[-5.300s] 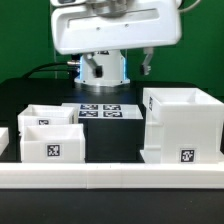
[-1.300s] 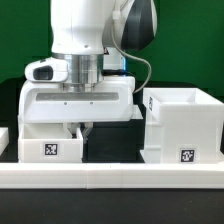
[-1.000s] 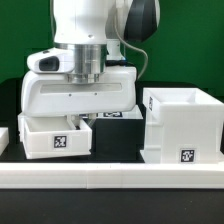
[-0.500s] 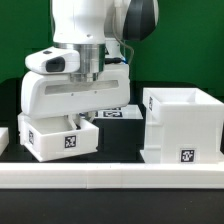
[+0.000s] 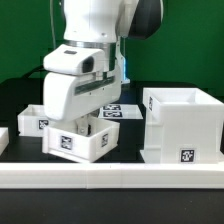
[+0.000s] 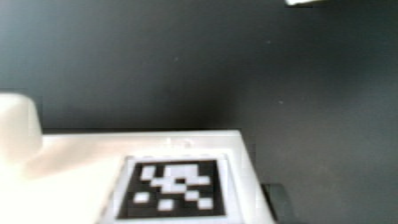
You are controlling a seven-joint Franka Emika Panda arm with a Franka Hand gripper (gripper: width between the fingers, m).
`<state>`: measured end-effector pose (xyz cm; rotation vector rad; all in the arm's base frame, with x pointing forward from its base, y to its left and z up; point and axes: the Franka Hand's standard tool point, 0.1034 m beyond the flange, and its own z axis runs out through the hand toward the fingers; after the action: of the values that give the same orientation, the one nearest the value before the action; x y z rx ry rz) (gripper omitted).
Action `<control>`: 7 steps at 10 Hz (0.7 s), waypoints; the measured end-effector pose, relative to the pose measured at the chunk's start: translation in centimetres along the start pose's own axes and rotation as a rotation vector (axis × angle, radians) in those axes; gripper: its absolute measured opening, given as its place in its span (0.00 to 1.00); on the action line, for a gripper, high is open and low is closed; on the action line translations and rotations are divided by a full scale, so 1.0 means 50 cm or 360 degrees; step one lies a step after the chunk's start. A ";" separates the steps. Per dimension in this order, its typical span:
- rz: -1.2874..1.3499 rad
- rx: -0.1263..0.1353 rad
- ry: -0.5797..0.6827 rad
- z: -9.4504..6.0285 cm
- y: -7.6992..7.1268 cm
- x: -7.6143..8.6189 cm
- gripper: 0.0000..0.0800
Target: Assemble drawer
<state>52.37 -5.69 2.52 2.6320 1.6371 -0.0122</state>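
The drawer's large boxy housing stands at the exterior view's right, open side up, with a tag low on its front. My gripper is shut on the wall of a small open-top tray and holds it level, turned at an angle, just above the table, left of the housing and apart from it. The wrist view shows that tray's white wall and tag close up; my fingertips are mostly hidden. The second small tray sits behind it at the exterior view's left.
The long white border rail runs along the front edge. The marker board lies on the black table behind the arm. A small white piece shows at the far left edge.
The arm came down onto the front tray and took hold of it. It has since carried the tray toward the exterior view's right and turned it, uncovering the second tray behind.
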 end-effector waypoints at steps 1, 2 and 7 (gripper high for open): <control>-0.0078 0.0003 -0.0002 0.002 0.000 -0.004 0.05; -0.0122 0.0003 -0.0002 0.002 0.000 -0.004 0.05; -0.0489 -0.0004 -0.0033 0.006 -0.001 0.017 0.05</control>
<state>52.69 -4.93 2.19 2.3421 2.0125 -0.0474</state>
